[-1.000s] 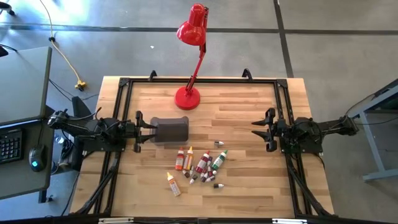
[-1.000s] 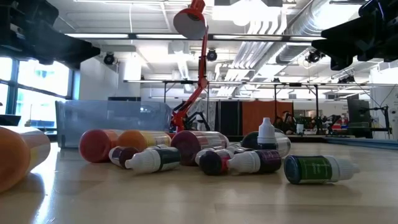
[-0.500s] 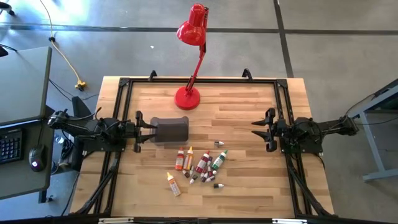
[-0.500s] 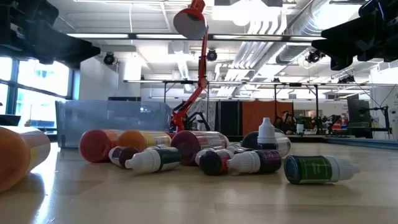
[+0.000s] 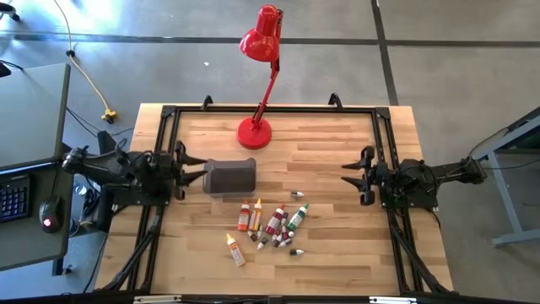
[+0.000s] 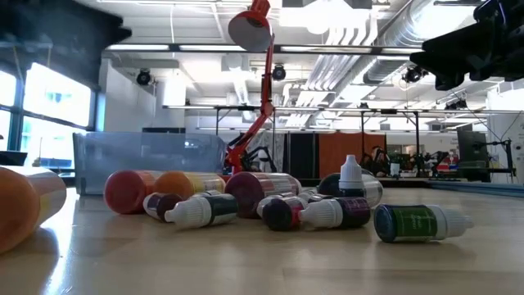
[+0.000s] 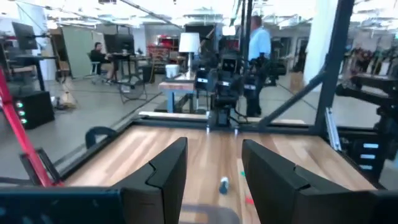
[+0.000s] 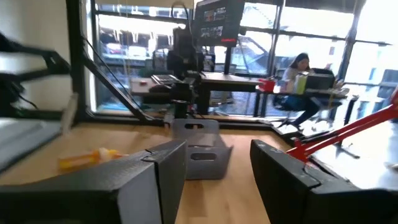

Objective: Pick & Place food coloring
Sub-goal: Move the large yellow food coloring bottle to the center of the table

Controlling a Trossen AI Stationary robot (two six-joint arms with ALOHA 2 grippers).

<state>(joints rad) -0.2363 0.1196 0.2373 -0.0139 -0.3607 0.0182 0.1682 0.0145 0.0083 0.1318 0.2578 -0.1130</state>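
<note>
My left gripper (image 5: 192,168) hung at the left side of the table (image 5: 337,245), just beside the grey tub (image 5: 230,176), its fingers parted with nothing between them; my right gripper (image 5: 354,176) waited at the right side, fingers likewise apart and empty, well away from the work. The food coloring bottles (image 5: 272,225) lay in a loose cluster on the wood in front of the tub and nearer the table's front edge, most of them on their sides, with one orange-yellow bottle (image 5: 234,249) lying apart to the left of the heap and a small one (image 5: 297,194) apart behind it. From table height I could see one white-capped bottle (image 6: 350,179) standing upright among the fallen ones. Nothing looked to be in the tub yet, so I judged the first pick was the step at hand. To do it well I thought it best to start with a stray at the edge of the cluster, since the middle bottles touched one another and a descent there could scatter them. I would line my fingers across the bottle's short width, not its length, come straight down, and close gently, because round bottles lying flat roll easily.
</note>
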